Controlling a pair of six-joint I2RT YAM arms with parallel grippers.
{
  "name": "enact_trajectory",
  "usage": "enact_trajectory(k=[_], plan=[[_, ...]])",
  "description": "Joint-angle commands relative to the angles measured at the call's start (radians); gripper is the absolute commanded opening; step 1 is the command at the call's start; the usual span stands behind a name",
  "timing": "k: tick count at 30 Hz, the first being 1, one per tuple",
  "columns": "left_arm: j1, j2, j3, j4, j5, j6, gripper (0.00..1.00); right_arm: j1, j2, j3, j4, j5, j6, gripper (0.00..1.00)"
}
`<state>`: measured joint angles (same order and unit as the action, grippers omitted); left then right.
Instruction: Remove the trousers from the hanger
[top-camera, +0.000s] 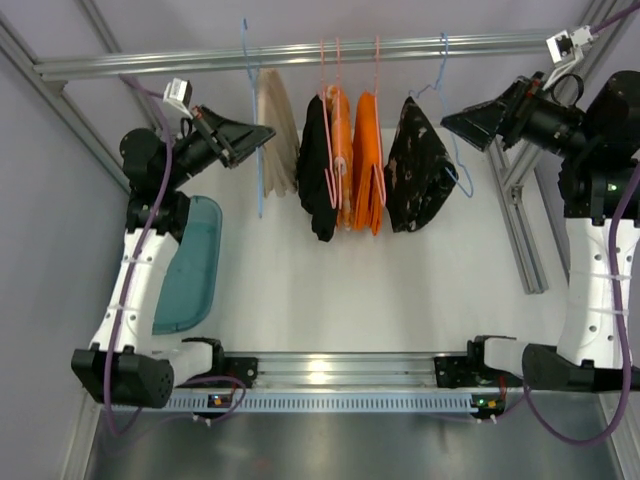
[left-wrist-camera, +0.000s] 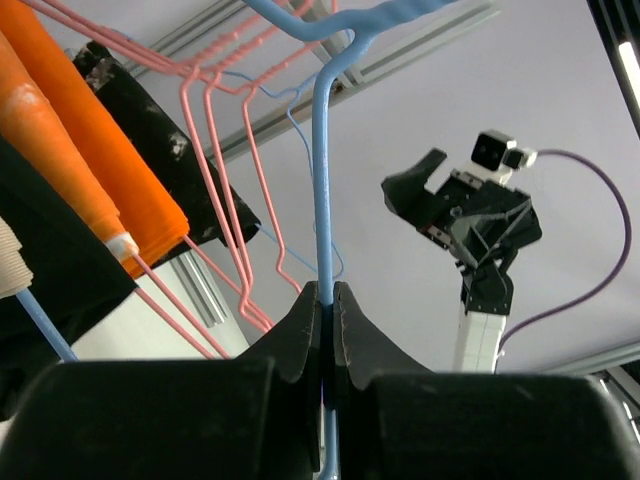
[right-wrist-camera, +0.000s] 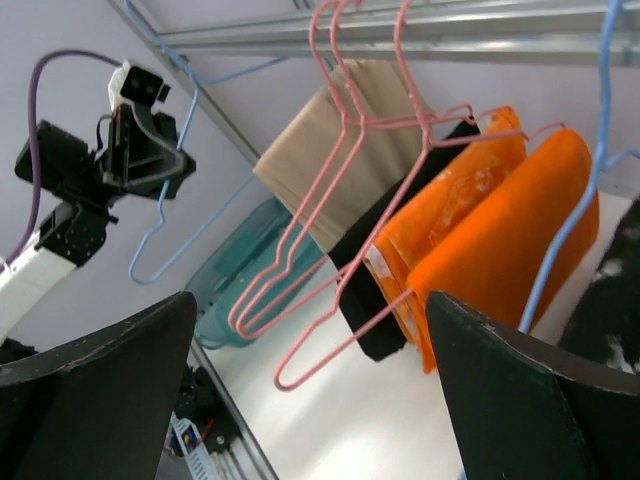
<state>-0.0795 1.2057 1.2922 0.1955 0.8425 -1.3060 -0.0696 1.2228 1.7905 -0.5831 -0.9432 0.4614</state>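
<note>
While the left gripper (left-wrist-camera: 327, 305) is clamped shut on the light-blue hanger (left-wrist-camera: 322, 180), with the beige trousers (top-camera: 281, 130) hanging just beside it at the left end of the rail (top-camera: 400, 48), a pull could slip along the wire or unhook the hanger and snag the pink hangers (top-camera: 378, 65). The right gripper (right-wrist-camera: 315, 385) stands wide open and empty. How the trousers sit on the hanger's bar is hidden.

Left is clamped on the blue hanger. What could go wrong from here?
1. Left gripper pinches the hanger on thin wire; it could twist or slip.
2. Trousers hang close beside the black garment; pulling may snag it.
3. Right gripper is open and away; nothing steadies the cloth.
</note>
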Motion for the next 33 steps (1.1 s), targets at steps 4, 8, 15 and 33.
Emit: enact_trajectory(k=[4, 8, 15, 33], plan=[[-0.003, -0.236, -0.138, 0.127, -0.023, 0.074, 0.00, 0.152, 0.101, 0.112, 0.154, 0.078, 0.076, 0.99], [-0.003, -0.331, -0.186, 0.009, -0.042, 0.155, 0.00, 0.287, 0.152, 0.176, 0.155, 0.206, 0.017, 0.99], [0.020, -0.413, -0.225, -0.073, -0.077, 0.214, 0.00, 0.609, 0.231, 0.192, 0.218, 0.349, 0.061, 0.99], [0.079, -0.511, -0.258, -0.156, -0.028, 0.226, 0.00, 1.019, 0.572, 0.365, 0.256, 0.480, 0.137, 0.90]])
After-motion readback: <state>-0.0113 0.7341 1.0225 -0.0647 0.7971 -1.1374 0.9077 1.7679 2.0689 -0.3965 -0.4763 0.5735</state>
